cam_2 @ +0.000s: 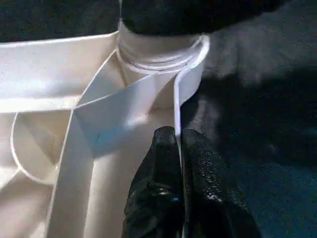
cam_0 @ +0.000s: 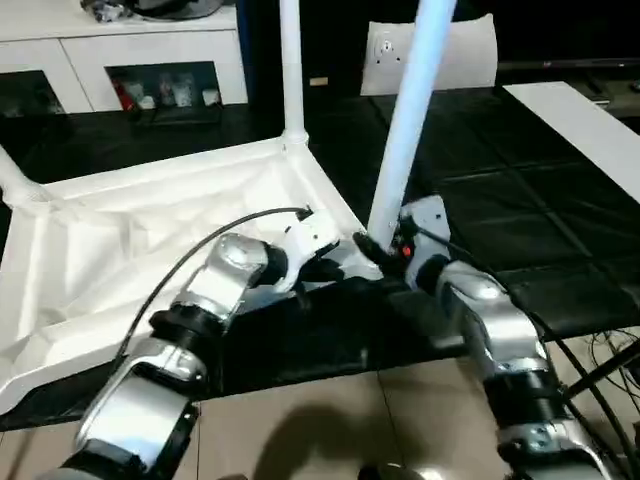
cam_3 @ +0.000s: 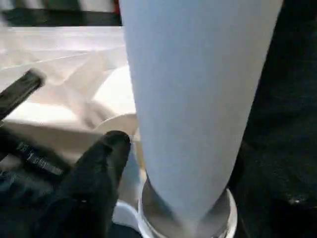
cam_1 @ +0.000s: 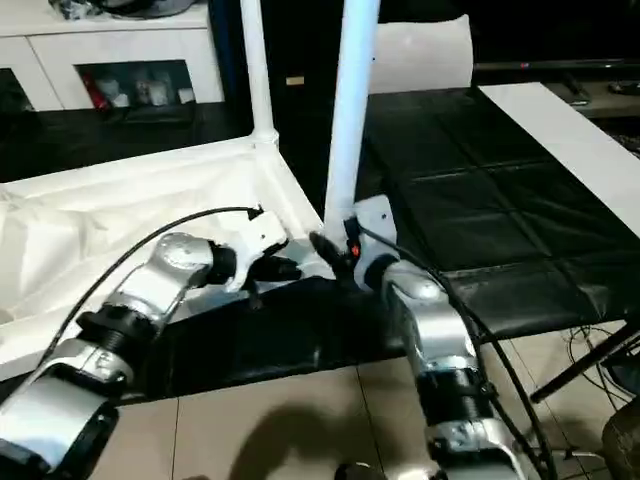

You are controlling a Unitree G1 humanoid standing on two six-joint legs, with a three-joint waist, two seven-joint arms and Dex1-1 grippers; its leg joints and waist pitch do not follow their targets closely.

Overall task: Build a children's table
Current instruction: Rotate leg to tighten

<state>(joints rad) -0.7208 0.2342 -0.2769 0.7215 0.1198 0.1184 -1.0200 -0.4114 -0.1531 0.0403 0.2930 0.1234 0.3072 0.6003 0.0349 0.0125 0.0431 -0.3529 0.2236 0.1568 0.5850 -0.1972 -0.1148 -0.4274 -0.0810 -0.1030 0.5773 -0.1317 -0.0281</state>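
Observation:
The children's table top (cam_0: 130, 240) lies upside down on black mats, ribbed underside up. One white leg (cam_0: 291, 70) stands in the far corner socket. Another leg (cam_0: 12, 178) shows at the left edge. A third leg (cam_0: 412, 110) rises from the near right corner socket (cam_3: 185, 220). My left gripper (cam_2: 176, 144) is shut on the thin rim of the table top, just beside that corner. My right gripper (cam_0: 378, 248) sits at the foot of the third leg. One black finger (cam_3: 101, 181) stands a thin gap off the leg; the other is hidden behind it.
A flat white panel (cam_0: 445, 50) leans at the back, and a long white strip (cam_0: 585, 120) lies at the right. White cabinets (cam_0: 150, 45) stand at the back left. Black mats (cam_0: 520, 200) cover the work table, with bare floor (cam_0: 330, 420) near me and cables (cam_0: 610, 350) at the right.

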